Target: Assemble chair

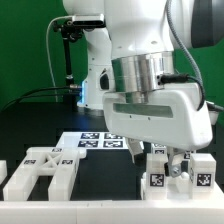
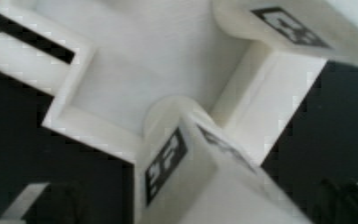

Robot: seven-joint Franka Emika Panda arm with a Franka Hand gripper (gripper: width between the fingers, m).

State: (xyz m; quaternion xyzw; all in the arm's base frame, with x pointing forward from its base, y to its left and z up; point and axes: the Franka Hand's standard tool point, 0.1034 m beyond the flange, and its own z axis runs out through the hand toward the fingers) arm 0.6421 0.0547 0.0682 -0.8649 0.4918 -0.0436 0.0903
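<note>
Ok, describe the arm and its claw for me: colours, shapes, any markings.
The arm is glossy white, built from rounded shells, with a silver-grey metallic band around the wrist. Below that, the claw has a wide, boxy white body with rounded corners, darker underneath. No lettering or markings on it can be made out, and cables show on the arm itself.

Bright, even light in the exterior view; the wrist view is blurred, the chair part [image 2: 149,70] glaring white.
</note>
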